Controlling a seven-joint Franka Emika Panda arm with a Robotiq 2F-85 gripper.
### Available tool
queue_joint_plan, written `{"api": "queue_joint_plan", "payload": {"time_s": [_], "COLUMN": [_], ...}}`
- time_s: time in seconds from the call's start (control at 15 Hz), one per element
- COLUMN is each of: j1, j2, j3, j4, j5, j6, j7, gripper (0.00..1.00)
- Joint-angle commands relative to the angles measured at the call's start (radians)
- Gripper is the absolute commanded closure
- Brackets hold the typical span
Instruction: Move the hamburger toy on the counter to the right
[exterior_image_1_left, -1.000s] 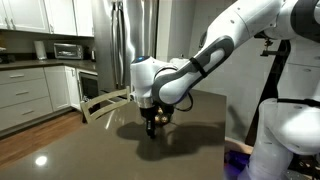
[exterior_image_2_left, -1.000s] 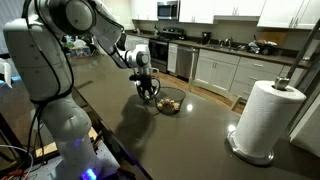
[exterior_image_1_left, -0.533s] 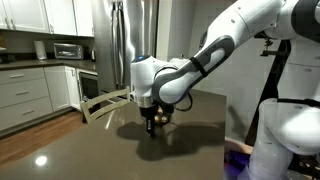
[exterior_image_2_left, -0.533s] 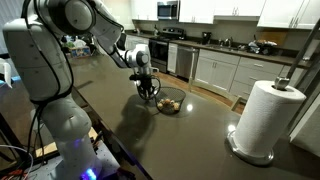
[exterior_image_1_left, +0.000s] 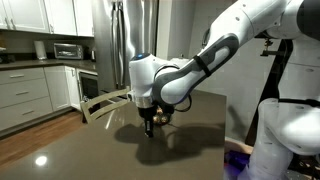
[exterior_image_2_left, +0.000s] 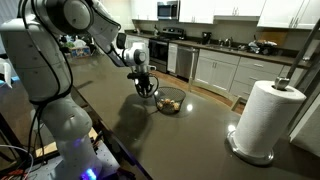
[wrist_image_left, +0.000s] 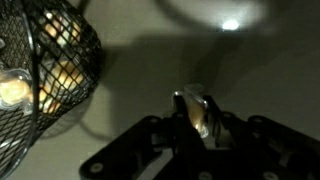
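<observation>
Counter (exterior_image_2_left: 200, 140); mesh bowl (wrist_image_left: 40, 38) of tan lumps (wrist_image_left: 58, 70)

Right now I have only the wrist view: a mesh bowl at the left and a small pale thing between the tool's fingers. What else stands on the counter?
Observer: A paper towel roll stands upright on the counter, well apart from the mesh bowl.
Operator: The hamburger toy looks clamped here. Which side of the bowl is it on?
Observer: The tool with it is close beside the bowl, on the side away from the roll.
Operator: Anything past the counter's edge?
Observer: A pale chair back shows just beyond it, in an exterior view.
</observation>
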Motion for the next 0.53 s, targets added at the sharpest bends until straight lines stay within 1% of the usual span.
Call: {"api": "queue_joint_plan", "payload": {"time_s": [0.0, 0.47], "j1": [0.016, 0.036], "j2": [-0.064, -0.185], "j3": [0.008, 0.028], "j4": [-0.025, -0.023], "j5": [0.024, 0.004], "j6": [0.014, -0.003], "j7": [-0.035, -0.004], "gripper": [0.95, 0.95]}}
